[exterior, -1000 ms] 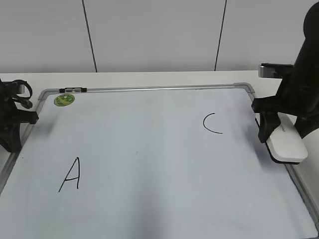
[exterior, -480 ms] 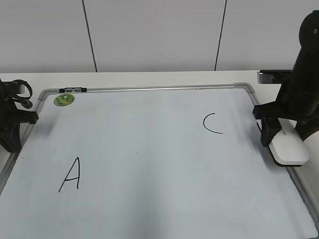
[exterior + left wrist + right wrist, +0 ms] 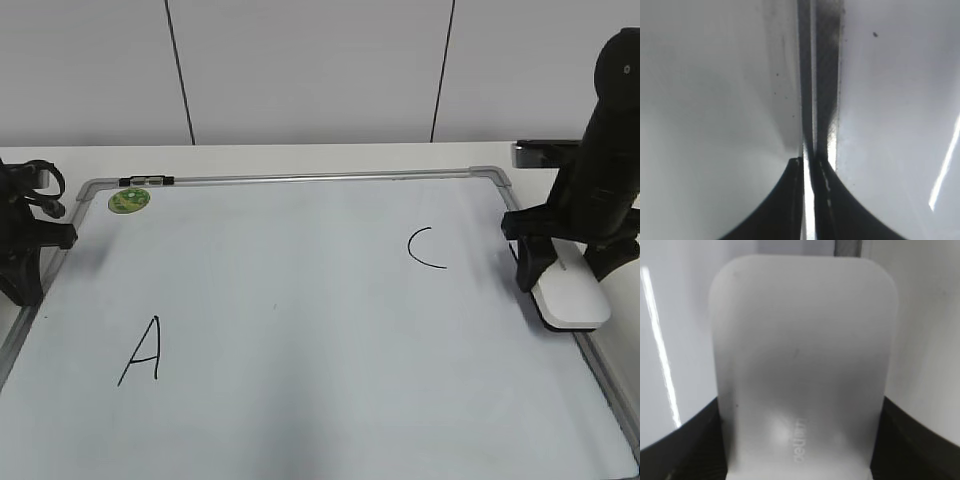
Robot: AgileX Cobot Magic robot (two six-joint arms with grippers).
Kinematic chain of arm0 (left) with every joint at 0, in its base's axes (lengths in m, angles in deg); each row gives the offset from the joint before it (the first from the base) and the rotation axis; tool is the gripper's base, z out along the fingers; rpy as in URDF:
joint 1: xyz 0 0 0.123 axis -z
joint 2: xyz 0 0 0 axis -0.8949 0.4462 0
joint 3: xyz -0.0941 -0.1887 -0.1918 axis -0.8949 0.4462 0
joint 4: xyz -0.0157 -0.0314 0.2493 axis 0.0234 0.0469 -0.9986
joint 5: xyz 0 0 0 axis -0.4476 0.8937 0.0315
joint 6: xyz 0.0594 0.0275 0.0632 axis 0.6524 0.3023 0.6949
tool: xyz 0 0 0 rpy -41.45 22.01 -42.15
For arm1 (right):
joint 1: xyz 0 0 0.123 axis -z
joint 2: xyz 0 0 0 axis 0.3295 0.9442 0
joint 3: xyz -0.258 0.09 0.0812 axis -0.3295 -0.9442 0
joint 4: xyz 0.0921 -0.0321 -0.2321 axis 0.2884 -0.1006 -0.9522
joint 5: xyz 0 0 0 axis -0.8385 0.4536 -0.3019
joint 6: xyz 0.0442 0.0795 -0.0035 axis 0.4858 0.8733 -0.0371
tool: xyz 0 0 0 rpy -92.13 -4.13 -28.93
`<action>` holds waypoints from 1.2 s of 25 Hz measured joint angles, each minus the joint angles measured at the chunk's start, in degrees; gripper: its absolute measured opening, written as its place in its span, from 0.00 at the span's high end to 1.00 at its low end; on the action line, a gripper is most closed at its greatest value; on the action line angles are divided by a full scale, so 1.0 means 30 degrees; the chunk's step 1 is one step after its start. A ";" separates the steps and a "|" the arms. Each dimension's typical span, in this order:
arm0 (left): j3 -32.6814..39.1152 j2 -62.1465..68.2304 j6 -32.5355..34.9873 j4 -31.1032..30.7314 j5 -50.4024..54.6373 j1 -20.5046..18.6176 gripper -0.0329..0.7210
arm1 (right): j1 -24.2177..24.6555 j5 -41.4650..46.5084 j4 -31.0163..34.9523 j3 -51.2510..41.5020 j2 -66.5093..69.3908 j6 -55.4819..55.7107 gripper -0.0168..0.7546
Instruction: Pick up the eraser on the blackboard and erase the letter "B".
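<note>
The white eraser (image 3: 572, 300) lies at the right edge of the blackboard (image 3: 300, 290), its far end over the frame. My right gripper (image 3: 562, 278) stands upright over it, shut on its two long sides. In the right wrist view the eraser (image 3: 805, 365) fills the space between the dark fingers (image 3: 695, 440) of the right gripper (image 3: 800, 445). No letter "B" shows on the board; only a black "A" (image 3: 142, 352) and a black "C" (image 3: 425, 248) are there. My left gripper (image 3: 22, 285) is shut and empty over the board's left frame (image 3: 812, 75), as the left gripper (image 3: 809, 162) shows in its wrist view.
A round green sticker (image 3: 128, 200) and a small black clip (image 3: 145, 181) sit at the board's far left corner. The board lies on a white table (image 3: 300, 157) before a pale panelled wall. The board's silver frame runs under the right arm.
My right arm has swung upright and shifted a little to the left with the eraser, bringing it down onto the board's right edge. The left arm has not moved.
</note>
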 joint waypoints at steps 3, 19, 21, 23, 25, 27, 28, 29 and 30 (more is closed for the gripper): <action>0.0000 0.0000 0.0000 0.0000 0.0000 0.0000 0.93 | 0.0000 -0.0039 0.0000 0.0000 0.0540 0.0000 0.31; 0.0000 0.0000 0.0000 0.0000 0.0000 0.0000 0.93 | 0.0000 -0.0866 0.0495 0.0000 0.1167 0.0000 0.30; 0.0000 0.0000 0.0000 0.0000 0.0000 0.0000 0.93 | 0.0000 -0.0866 0.0495 0.0000 0.1167 0.0000 0.28; 0.0000 0.0000 0.0000 0.0000 0.0034 0.0000 0.93 | 0.0000 -0.0866 0.0531 0.0000 0.1167 0.0000 0.26; 0.0000 0.0000 0.0000 0.0000 0.0034 0.0000 0.93 | 0.0000 -0.0824 0.0573 0.0000 0.1167 0.0000 0.23; 0.0000 0.0000 0.0000 0.0000 0.0034 0.0000 0.93 | 0.0000 -0.0641 0.0573 0.0082 0.1167 0.0000 0.21; 0.0000 0.0000 0.0000 0.0000 0.0034 0.0000 0.93 | 0.0000 -0.0540 0.0573 0.0224 0.1167 0.0000 0.21; 0.0000 0.0000 0.0000 0.0000 0.0034 0.0000 0.93 | 0.0000 -0.0408 0.0573 0.0397 0.1167 0.0000 0.21; 0.0000 0.0000 0.0000 0.0000 0.0069 0.0000 0.93 | 0.0000 -0.0211 0.0573 0.0586 0.1167 0.0000 0.21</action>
